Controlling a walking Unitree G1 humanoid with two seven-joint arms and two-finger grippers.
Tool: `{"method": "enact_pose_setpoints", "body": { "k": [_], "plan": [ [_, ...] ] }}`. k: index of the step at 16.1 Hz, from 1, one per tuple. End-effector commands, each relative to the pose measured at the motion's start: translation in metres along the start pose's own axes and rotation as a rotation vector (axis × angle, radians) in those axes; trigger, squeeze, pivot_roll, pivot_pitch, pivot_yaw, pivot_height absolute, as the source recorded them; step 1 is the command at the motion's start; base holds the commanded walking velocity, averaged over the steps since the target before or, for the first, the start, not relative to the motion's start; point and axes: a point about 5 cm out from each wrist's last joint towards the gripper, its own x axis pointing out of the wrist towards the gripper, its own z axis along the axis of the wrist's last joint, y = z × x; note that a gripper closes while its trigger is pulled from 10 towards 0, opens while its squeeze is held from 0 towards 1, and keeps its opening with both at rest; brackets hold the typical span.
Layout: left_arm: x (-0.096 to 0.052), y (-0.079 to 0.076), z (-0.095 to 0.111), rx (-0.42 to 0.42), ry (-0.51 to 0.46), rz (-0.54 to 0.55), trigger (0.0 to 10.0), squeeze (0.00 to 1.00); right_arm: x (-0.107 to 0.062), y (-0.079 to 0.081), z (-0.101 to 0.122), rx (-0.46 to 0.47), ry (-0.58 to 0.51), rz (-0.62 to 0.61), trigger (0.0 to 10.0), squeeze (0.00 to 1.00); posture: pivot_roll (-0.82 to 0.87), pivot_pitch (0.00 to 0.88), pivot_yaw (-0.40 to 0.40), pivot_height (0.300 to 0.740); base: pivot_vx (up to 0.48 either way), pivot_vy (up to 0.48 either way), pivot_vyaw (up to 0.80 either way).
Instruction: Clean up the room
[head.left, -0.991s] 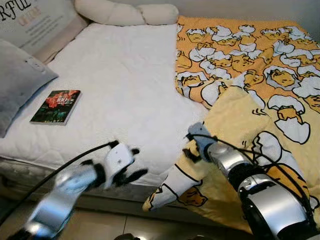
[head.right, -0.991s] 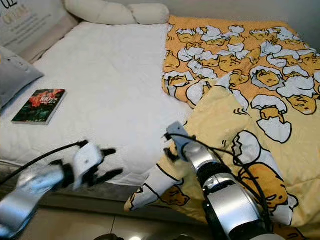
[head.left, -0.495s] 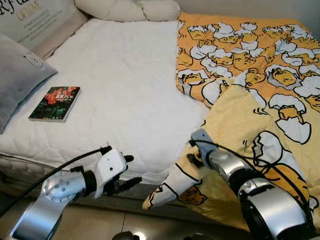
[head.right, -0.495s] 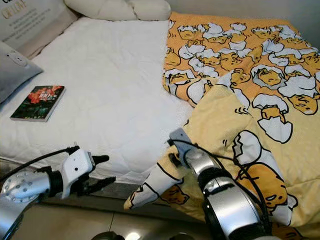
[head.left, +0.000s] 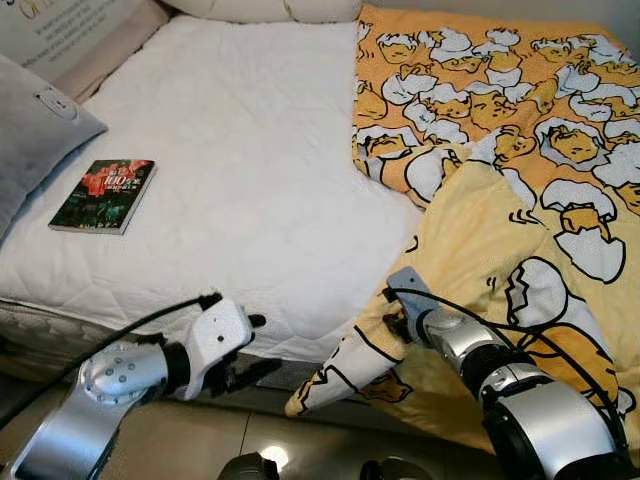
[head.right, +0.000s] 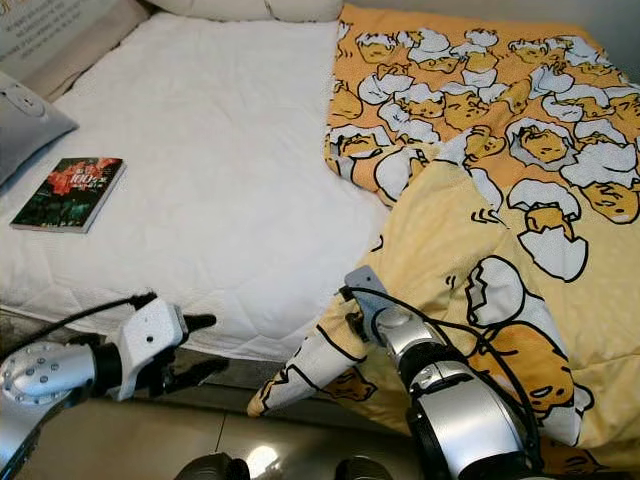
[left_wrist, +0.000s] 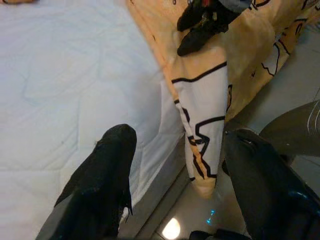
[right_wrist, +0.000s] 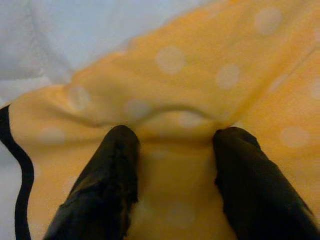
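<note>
Right tool (right_wrist: 172, 150) presses both fingers into a fold of the yellow blanket (head.left: 500, 230) at the bed's (head.left: 250, 170) front edge, fabric bunched between them. Left tool (head.left: 245, 345) hangs spread open, holding nothing, just off the mattress edge near the blanket's dangling corner (left_wrist: 202, 130). A book (head.left: 103, 196) lies on the white mattress beside a grey pillow (head.left: 35, 140).

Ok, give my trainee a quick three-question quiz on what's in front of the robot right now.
1. Which end effector touches the yellow blanket near its hanging corner?
2. The left end effector is: A) open and empty, B) shut on the book, C) shut on the blanket.
3. True or false: the book lies on the floor.

Key:
1. The right end effector.
2. A.
3. False: it lies on the white mattress.
</note>
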Motion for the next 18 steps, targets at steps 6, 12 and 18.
{"method": "enact_pose_setpoints", "body": {
  "k": [6, 12, 18],
  "plan": [
    [-0.006, -0.005, 0.002, -0.001, 0.004, -0.005, 10.0, 0.0, -0.001, -0.006, -0.013, 0.049, 0.032, -0.018, 0.0, 0.0, 0.11, 0.127, -0.004, 0.74, 0.0, 0.0, 0.0],
    [-0.005, -0.006, -0.001, -0.013, 0.008, -0.008, 10.0, 0.0, -0.001, -0.005, -0.015, 0.094, 0.028, -0.012, 0.0, 0.0, 0.09, 0.124, 0.004, 0.74, 0.0, 0.0, 0.0],
    [0.011, -0.002, -0.004, -0.024, -0.01, 0.005, 10.0, 0.0, -0.005, -0.019, -0.002, 0.18, -0.065, 0.023, 0.0, 0.0, 0.03, 0.017, 0.003, 0.74, 0.0, 0.0, 0.0]
  ]
}}
